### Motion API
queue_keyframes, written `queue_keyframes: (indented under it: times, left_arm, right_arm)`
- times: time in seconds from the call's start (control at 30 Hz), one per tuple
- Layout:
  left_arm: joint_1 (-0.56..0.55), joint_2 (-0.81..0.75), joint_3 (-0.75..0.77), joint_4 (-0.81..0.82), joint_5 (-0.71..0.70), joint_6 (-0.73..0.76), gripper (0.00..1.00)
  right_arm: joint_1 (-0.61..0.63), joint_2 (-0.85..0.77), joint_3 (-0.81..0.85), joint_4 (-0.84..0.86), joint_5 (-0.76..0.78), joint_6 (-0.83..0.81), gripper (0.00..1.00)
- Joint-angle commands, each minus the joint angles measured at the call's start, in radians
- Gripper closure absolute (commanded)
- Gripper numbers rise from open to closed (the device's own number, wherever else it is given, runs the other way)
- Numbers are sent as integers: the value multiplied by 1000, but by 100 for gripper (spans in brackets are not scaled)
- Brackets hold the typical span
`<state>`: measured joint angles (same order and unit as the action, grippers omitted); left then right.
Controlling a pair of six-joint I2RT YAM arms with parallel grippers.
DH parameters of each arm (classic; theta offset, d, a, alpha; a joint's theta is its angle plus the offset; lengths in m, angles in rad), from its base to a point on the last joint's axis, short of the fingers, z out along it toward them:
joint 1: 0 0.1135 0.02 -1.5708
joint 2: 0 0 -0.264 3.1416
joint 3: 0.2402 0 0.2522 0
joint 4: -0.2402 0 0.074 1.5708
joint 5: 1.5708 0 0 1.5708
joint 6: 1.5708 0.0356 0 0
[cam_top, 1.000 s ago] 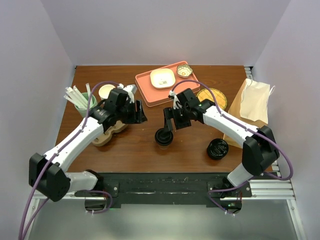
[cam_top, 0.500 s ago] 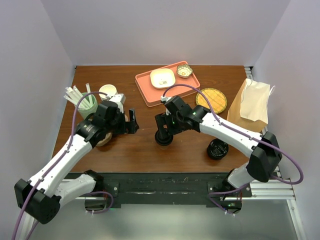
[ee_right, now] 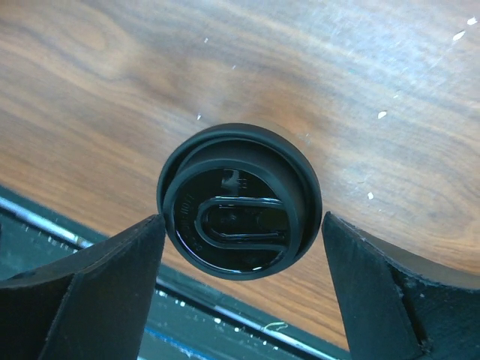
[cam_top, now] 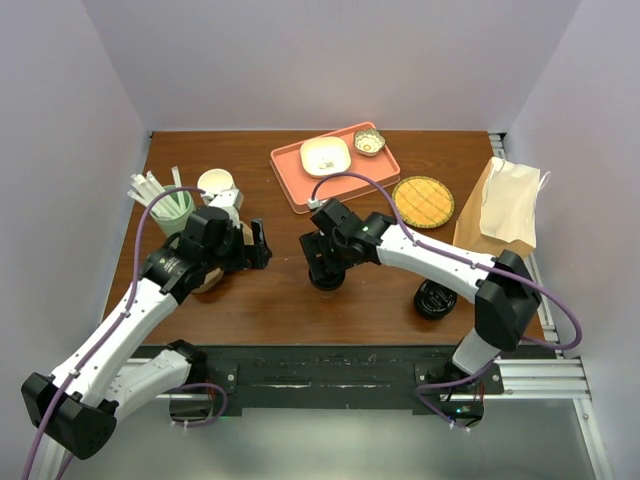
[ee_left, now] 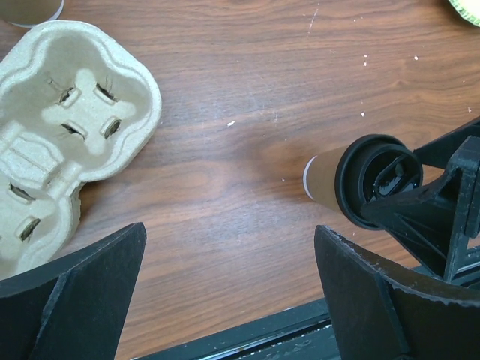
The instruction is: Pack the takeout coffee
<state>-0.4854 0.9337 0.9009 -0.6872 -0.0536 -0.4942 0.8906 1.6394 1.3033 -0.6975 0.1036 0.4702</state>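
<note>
The takeout coffee [ee_right: 240, 199], a small brown cup with a round black lid, stands upright on the wooden table [cam_top: 370, 300] near the middle. In the top view it [cam_top: 326, 280] lies partly under my right gripper [cam_top: 320, 262]. My right gripper [ee_right: 244, 221] is open directly above it, one finger on each side of the lid. In the left wrist view the cup [ee_left: 360, 178] shows at the right with the right gripper's fingers [ee_left: 439, 214] over it. My left gripper [ee_left: 230, 232] is open over bare wood to the cup's left, holding nothing. The brown paper bag [cam_top: 505, 205] lies at the right edge.
A pulp cup carrier [ee_left: 71, 135] sits beside my left gripper [cam_top: 256, 245]. A green cup of straws [cam_top: 170, 208] and a stack of cream cups [cam_top: 215, 183] stand at the back left. An orange tray [cam_top: 300, 180], a yellow round mat [cam_top: 423, 200] and a squat black piece [cam_top: 435, 298] are also here.
My left gripper has opened wide and drawn back to the left. My right gripper has moved left and down over the coffee's lid and opened a little wider.
</note>
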Motion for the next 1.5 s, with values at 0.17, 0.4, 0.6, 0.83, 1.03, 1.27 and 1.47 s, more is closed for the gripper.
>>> queue_keyframes:
  times: [0.17,0.4,0.6,0.83,1.03,1.27,1.47]
  left_arm:
    - [4,1,10,6,-28,-9,0]
    - [4,7,32,8,-11,-27,0]
    - [4,-4,50,-23,-11,-33,0]
    - [4,-21,46,-54,8,-53,0]
    - [4,-13,53,-80,24,-46,0]
    - [5,-24,53,-89,11,-41,0]
    - [4,-6,58,-71,8,-38,0]
  right_arm:
    - [4,17,53,-10,153,-15,23]
    - [-117,54,62,50,99,-28,26]
    - [-244,101,85,107,85,-58,27]
    - [-346,250,233,121,76,-54,26]
    - [-406,319,327,90,97,-47,25]
    - [-423,323,438,43,111,-54,20]
    - [-421,295,522,6,99,-45,12]
